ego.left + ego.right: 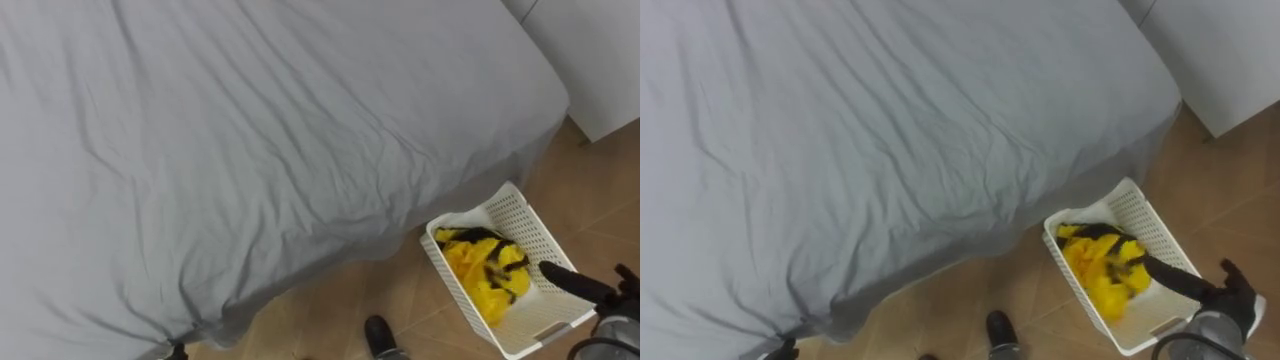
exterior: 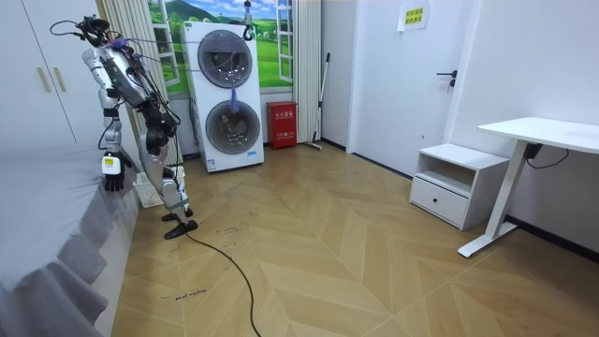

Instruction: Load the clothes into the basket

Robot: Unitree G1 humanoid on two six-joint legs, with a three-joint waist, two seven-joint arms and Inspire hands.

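Observation:
A white slatted basket point(image 1: 521, 207) stands on the wooden floor off the bed's near right corner. Yellow clothes with black stripes point(image 1: 480, 277) lie bunched inside it. My right hand point(image 1: 598, 291) reaches in from the lower right with straight dark fingers point(image 1: 1170, 277) stretched over the basket, their tips at the yellow cloth and holding nothing. My left hand point(image 2: 111, 173) hangs low at the edge of the bed. In the room view I stand bent forward beside the bed, with the basket point(image 2: 145, 193) by my legs.
The bed point(image 1: 250, 130) with its wrinkled grey sheet lies in front of me, nothing on it. A white wardrobe point(image 1: 595, 60) stands past the basket. Stacked washing machines point(image 2: 229, 98), a low cabinet point(image 2: 459, 183) and a desk point(image 2: 543, 131) stand across the floor.

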